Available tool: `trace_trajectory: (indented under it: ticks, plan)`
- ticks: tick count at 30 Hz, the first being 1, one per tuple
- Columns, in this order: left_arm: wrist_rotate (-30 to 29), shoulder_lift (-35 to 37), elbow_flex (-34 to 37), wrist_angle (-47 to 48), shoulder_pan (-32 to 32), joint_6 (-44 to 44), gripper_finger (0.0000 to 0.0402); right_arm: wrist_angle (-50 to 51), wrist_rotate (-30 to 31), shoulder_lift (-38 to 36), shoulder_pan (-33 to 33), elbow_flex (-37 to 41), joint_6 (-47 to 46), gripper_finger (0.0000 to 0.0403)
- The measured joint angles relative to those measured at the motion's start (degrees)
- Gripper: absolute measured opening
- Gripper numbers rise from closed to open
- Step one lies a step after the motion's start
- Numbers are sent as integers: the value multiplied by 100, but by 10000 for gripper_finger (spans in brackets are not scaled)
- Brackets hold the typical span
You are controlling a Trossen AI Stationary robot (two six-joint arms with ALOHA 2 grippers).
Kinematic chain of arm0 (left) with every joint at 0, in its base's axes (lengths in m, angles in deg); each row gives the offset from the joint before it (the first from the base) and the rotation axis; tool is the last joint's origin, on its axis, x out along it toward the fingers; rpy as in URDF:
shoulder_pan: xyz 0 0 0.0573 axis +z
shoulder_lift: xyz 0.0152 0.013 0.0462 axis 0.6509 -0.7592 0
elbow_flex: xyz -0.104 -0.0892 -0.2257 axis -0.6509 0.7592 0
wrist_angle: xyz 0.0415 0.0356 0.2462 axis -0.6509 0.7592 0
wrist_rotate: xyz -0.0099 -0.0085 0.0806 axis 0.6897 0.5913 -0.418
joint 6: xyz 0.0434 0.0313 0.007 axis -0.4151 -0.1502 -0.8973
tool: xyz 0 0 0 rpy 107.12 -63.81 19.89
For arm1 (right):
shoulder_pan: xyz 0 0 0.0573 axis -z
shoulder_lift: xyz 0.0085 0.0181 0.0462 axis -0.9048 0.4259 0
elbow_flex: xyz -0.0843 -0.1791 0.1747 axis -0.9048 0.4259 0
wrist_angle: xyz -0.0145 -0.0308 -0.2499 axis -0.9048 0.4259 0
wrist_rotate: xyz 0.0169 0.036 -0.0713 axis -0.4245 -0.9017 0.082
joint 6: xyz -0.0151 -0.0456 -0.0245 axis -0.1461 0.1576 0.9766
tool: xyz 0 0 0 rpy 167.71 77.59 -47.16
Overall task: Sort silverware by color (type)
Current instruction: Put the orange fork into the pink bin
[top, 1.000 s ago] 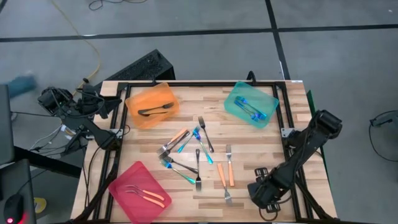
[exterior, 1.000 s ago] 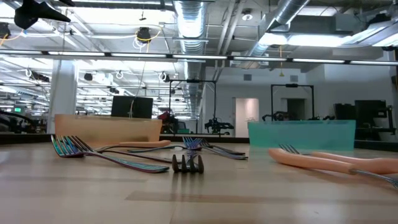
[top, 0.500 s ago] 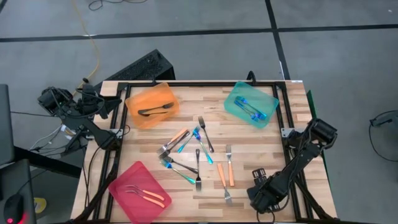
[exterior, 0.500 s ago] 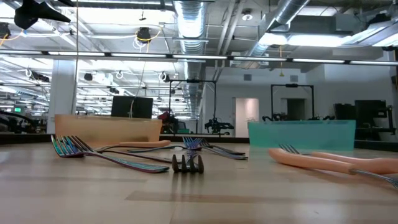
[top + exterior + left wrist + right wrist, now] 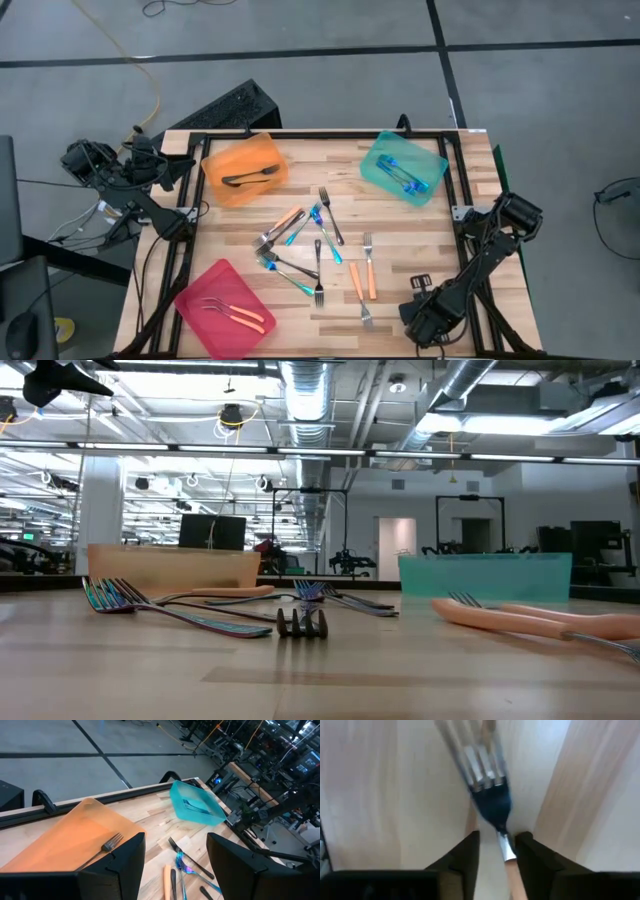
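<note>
One orange-handled fork (image 5: pixel 492 805) between the right pincer's (image 5: pixel 497 851) narrowly parted fingers.

Fork (image 5: pixel 487 795) in right wrist view blurred, tine tips cut off by picture edge, handle running off the bottom edge between gripper fingers (image 5: pixel 465 855), orange-handled fork (image 5: pixel 560 622) cut off at low view's edge

We look straight down overhead; level across the tabletop; only the left wrist view faces forward, sharing the teal tray (image 5: pixel 404 167) with overhead.
</note>
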Motion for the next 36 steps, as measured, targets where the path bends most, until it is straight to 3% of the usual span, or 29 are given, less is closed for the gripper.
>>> trace_trajectory:
  ticks: [6, 12, 22, 30, 36]
  plan:
    - [0, 0, 0, 0, -2, 0, 197, 2, -22, 7, 89, 7, -23, 76]
    - [-2, 0, 0, 0, -2, 3, 197, 19, -74, 11, 228, 11, -182, 41]
    - [-2, 0, 0, 0, 0, 72, 197, -60, -8, -167, 346, 36, -437, 38]
    - [-4, 0, 0, 0, 0, 59, 197, 127, 551, -662, 565, 46, -617, 38]
    - [-4, 0, 0, 0, 0, 85, 197, 344, 1418, -1151, 1129, 30, -362, 38]
